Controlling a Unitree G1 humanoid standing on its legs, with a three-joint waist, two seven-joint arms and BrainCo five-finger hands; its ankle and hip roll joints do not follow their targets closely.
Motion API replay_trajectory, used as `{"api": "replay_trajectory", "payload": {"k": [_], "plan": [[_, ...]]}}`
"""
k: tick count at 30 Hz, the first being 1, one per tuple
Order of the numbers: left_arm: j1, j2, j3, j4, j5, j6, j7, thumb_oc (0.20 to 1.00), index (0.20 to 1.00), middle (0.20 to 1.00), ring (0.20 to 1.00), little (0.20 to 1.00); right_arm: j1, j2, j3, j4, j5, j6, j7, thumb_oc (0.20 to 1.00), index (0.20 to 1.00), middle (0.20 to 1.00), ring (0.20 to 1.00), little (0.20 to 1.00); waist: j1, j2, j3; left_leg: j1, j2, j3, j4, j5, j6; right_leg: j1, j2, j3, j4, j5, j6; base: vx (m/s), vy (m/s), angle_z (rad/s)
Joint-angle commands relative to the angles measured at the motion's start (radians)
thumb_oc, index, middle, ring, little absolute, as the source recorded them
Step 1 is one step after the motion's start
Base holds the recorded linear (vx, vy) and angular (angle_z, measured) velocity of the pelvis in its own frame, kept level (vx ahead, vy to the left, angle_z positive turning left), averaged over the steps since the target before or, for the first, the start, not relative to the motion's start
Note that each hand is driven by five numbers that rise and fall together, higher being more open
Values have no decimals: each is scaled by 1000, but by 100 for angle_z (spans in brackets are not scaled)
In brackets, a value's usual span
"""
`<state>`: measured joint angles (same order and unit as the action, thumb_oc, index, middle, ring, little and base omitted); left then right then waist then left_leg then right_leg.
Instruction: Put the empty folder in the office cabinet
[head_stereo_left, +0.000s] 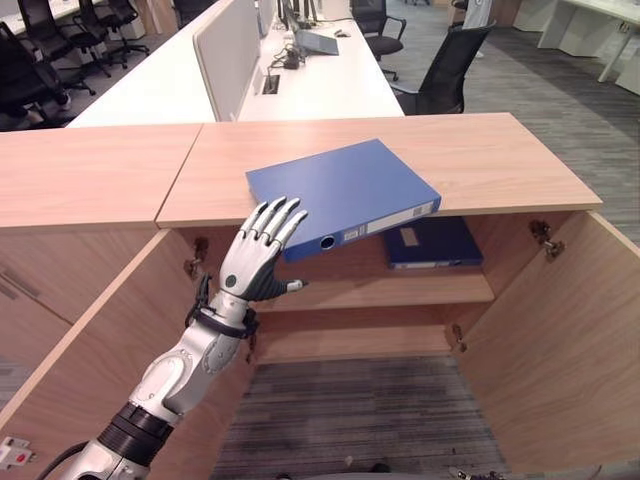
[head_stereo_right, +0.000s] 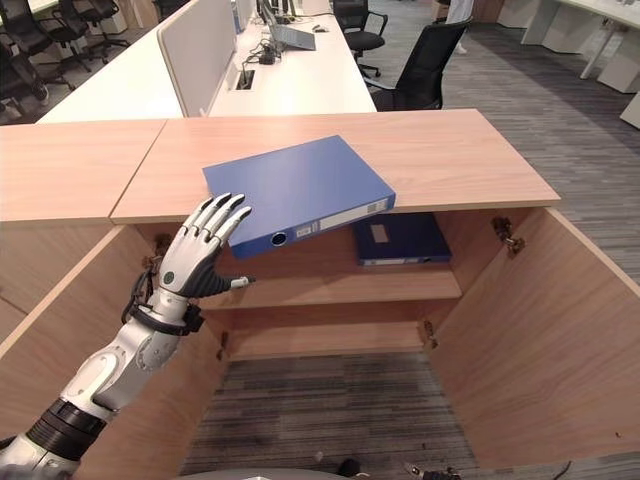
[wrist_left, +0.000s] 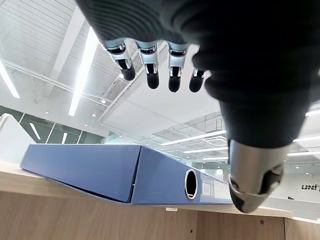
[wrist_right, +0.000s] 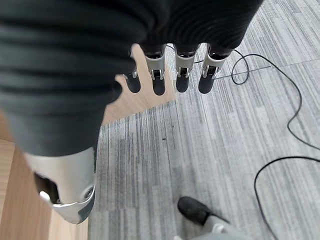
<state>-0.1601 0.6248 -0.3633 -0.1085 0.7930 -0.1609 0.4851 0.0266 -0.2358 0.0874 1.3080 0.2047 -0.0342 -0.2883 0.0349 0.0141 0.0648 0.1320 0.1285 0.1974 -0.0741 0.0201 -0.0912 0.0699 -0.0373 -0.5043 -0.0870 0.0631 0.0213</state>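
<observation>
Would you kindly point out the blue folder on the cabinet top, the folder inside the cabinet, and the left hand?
blue folder (head_stereo_left: 335, 190), left eye view, top cover.
folder inside the cabinet (head_stereo_left: 440, 243), left eye view, cover.
left hand (head_stereo_left: 252, 262), left eye view, back of hand.

Nothing legible enough to quote. White spine label (head_stereo_left: 400, 217) on blue folder (head_stereo_left: 340, 190): print too small to read. Pale label (head_stereo_left: 408, 236) on darker folder (head_stereo_left: 435, 243) just below it, on cabinet shelf (head_stereo_left: 380, 292): unreadable too. Dark wall lettering (wrist_left: 310, 186) far behind blue folder, cut off at the left wrist view's edge.
</observation>
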Motion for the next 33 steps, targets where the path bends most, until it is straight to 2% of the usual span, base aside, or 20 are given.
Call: {"api": "replay_trajectory", "payload": {"k": [1,11,28,33], "plan": [[-77,3,-7,20,-9,-3,14,1000,1000,1000,1000,1000,-48,5,34,40,-8,-11,-31,1000,1000,1000,1000,1000,-7,-63,-21,-53,-3,26,-13,-10,-11,72,-43,74,0,-80,99,6,5,-4],[-199,-22,-62,137,91,72,39,1000,1000,1000,1000,1000,-51,0,45,44,-15,-4,-32,1000,1000,1000,1000,1000,-24,-61,-26,-42,-2,37,-13,-16,-9,76,-43,87,0,-83,99,0,0,-1],[-289,-42,-136,234,113,90,9,1000,1000,1000,1000,1000,-51,-15,48,45,-25,2,-32,1000,1000,1000,1000,1000,-44,-57,-28,-33,-2,52,-13,-20,-10,77,-44,93,0,-80,102,0,0,-1],[-304,-51,-151,290,135,115,10,1000,1000,1000,1000,1000,-51,-17,46,47,-22,3,-33,1000,1000,1000,1000,1000,-47,-56,-30,-29,-3,56,-13,-22,-8,79,-43,96,0,-81,102,3,4,-3]]}}
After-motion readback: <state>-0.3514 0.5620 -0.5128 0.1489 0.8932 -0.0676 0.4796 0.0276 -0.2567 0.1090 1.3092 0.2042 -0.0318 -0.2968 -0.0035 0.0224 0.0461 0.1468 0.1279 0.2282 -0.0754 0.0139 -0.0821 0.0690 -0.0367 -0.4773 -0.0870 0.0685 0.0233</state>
